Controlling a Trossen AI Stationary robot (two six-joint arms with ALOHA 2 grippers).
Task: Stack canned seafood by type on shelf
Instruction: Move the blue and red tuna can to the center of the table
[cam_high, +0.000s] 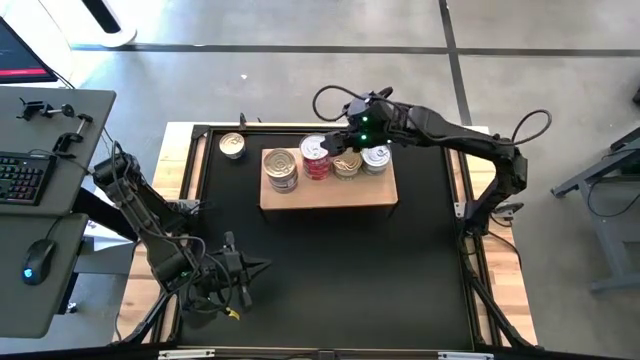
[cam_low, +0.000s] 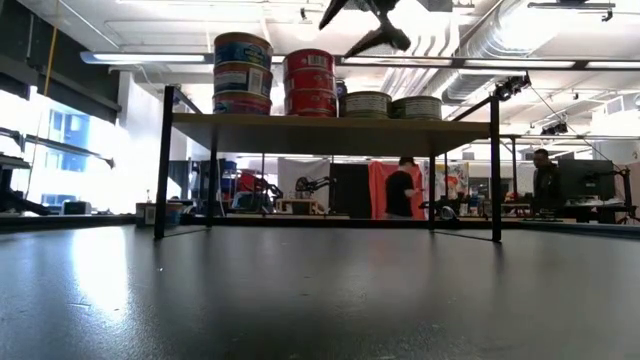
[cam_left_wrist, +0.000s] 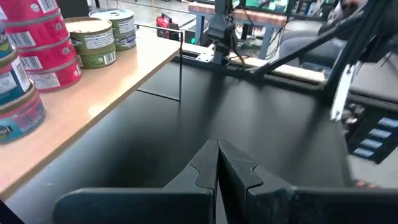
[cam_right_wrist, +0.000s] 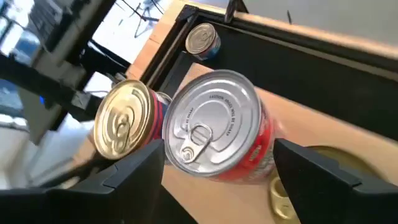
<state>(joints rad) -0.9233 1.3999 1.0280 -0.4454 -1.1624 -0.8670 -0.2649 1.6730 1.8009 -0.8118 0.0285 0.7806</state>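
Note:
The shelf (cam_high: 328, 192) is a light-brown board on thin black legs (cam_low: 163, 165) at the table's far middle. On it stand a blue-labelled stack of tins (cam_low: 243, 75) with a gold lid (cam_right_wrist: 122, 121), a red stack (cam_low: 309, 82) with a silver pull-tab lid (cam_right_wrist: 211, 124), and two low stacks (cam_low: 367, 104) (cam_low: 418, 107). One more tin (cam_high: 232, 146) sits on the black mat left of the shelf. My right gripper (cam_right_wrist: 219, 149) hangs open above the red stack, clear of it (cam_low: 375, 35). My left gripper (cam_left_wrist: 217, 155) is shut near the front left (cam_high: 262, 266).
A wooden frame (cam_high: 185, 160) borders the black mat (cam_high: 330, 270), which lies bare in front of the shelf. A desk with a keyboard (cam_high: 22, 178) and a mouse (cam_high: 38, 258) stands to the left. People (cam_low: 405, 190) stand in the room beyond the table.

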